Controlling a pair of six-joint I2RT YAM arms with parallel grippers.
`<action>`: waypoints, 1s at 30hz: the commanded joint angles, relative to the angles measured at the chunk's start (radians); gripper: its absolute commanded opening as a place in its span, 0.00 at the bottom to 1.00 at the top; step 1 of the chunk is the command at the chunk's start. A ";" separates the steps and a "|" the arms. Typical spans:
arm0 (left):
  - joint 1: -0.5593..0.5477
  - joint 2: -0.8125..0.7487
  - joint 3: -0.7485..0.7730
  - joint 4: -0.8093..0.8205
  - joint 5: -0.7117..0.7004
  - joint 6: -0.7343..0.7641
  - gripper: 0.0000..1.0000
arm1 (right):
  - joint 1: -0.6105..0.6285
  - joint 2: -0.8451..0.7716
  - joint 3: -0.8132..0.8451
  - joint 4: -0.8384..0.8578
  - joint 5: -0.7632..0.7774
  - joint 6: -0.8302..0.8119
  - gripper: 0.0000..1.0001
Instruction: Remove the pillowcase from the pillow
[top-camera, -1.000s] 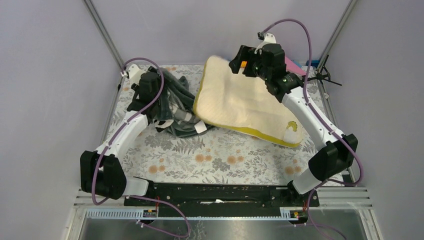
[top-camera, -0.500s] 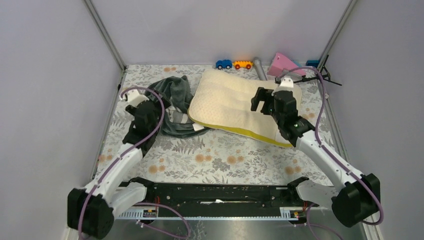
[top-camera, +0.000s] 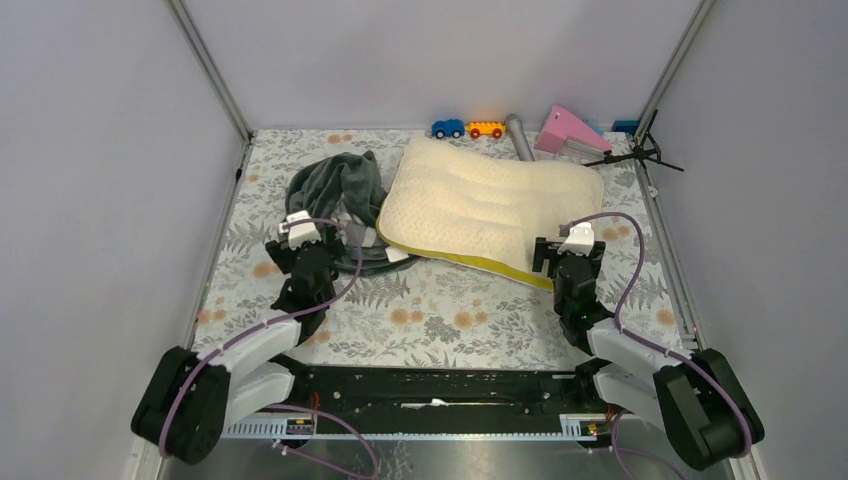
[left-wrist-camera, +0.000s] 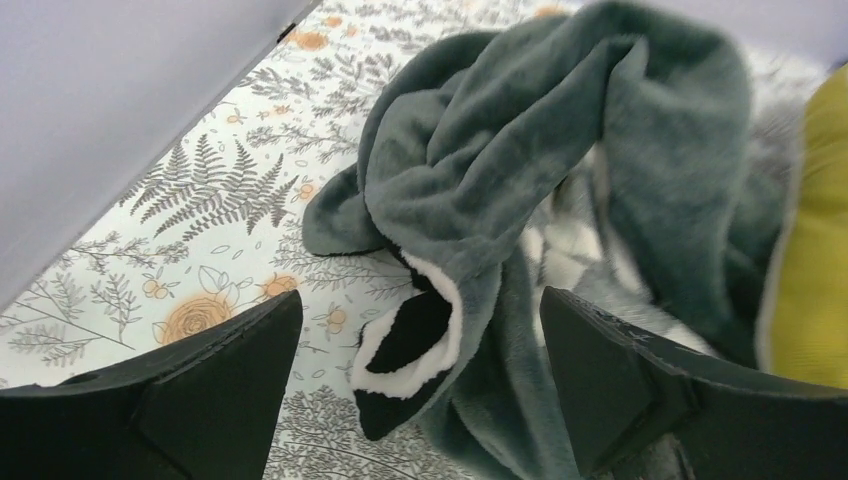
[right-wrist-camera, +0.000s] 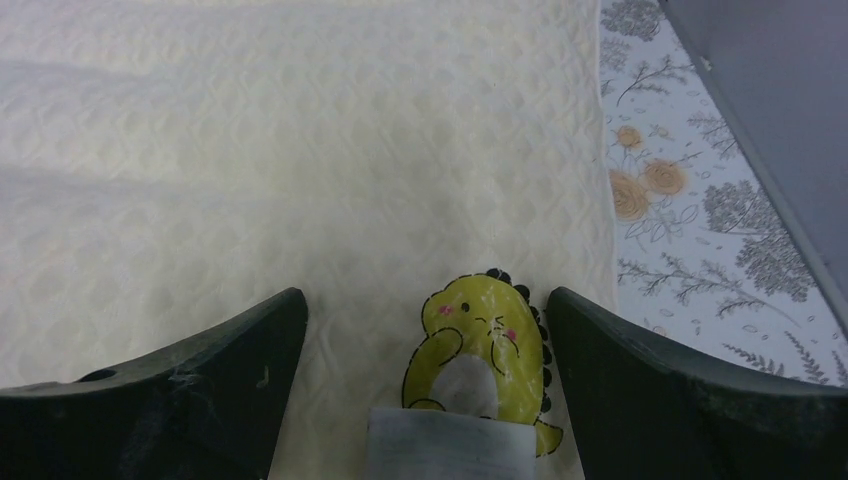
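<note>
The cream quilted pillow (top-camera: 480, 205) lies bare on the floral table, its yellow side band along the near edge. The grey-green pillowcase (top-camera: 340, 190) is crumpled in a heap to its left, a black-and-white flap showing. My left gripper (top-camera: 305, 235) is open and empty just in front of the heap; in the left wrist view the pillowcase (left-wrist-camera: 560, 160) fills the space beyond my gripper (left-wrist-camera: 420, 390). My right gripper (top-camera: 566, 248) is open and empty over the pillow's near right corner; the right wrist view shows the pillow (right-wrist-camera: 300, 150) and its yellow dinosaur label (right-wrist-camera: 485, 330) between the jaws (right-wrist-camera: 425, 390).
Along the back edge stand a blue toy car (top-camera: 448, 128), an orange toy car (top-camera: 487, 129), a grey tube (top-camera: 520, 137), a pink wedge (top-camera: 568, 130) and a black stand (top-camera: 640, 152). Walls and metal posts close in the table's sides.
Both arms have drawn back toward their bases and lowered. The right gripper left the pillow's far top and now sits at its near right corner; the pillow settled flat.
</note>
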 joint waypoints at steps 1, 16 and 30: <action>0.027 0.128 -0.005 0.242 0.017 0.135 0.99 | -0.067 0.100 0.029 0.288 0.000 -0.129 0.96; 0.190 0.370 -0.030 0.480 0.287 0.120 0.98 | -0.230 0.532 -0.043 0.795 -0.172 -0.088 0.99; 0.264 0.559 -0.077 0.771 0.440 0.168 0.95 | -0.275 0.564 -0.006 0.731 -0.183 -0.034 0.99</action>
